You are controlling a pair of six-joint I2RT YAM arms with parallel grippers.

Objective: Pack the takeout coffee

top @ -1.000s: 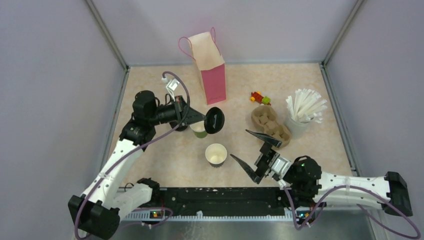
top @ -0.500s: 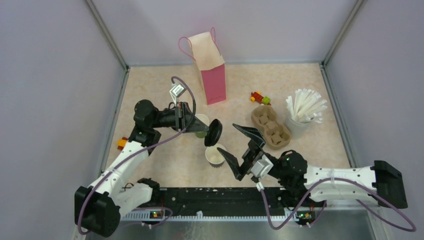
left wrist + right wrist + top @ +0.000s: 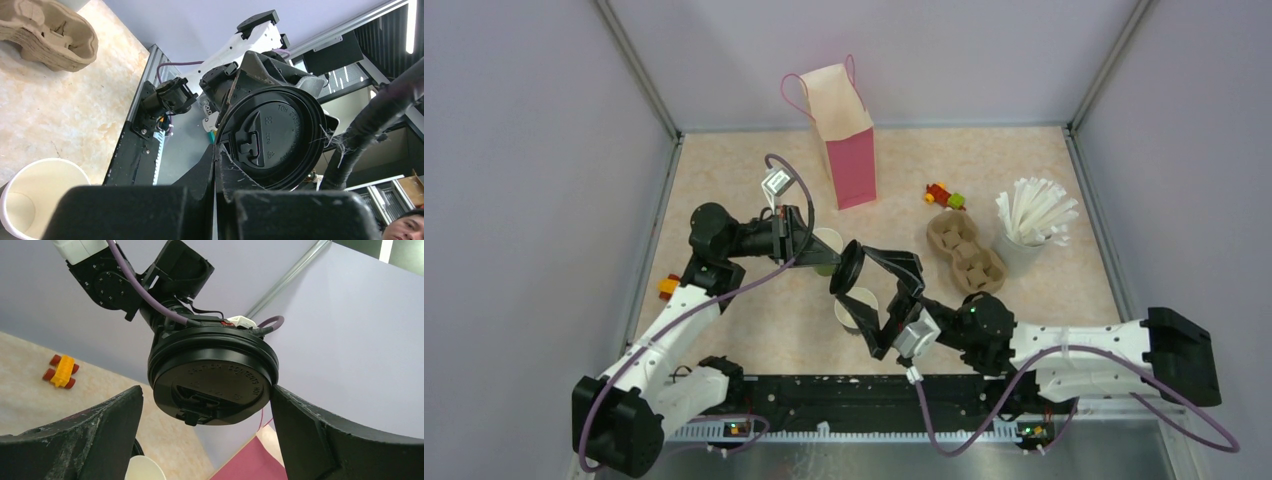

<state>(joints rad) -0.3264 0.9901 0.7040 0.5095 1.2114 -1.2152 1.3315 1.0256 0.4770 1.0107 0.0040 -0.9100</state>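
Flanking the lid (image 3: 215, 377), right fingers (image 3: 90, 440) half-hide one cup (image 3: 848, 308).

**Plastic, paper and pulp**

The round black plastic lid (image 3: 215, 382) is smooth with a dull sheen, its lettering moulded in relief. The open paper cup (image 3: 35, 195) is matt and pale inside. The brown moulded-pulp carrier (image 3: 50, 32) looks rough and fibrous. The beige marbled tabletop (image 3: 60, 110) is smooth. The black fingers (image 3: 95, 432) of the right gripper (image 3: 206, 390) are matt and scuffed grey. The pink paper bag (image 3: 852, 165) is matt.
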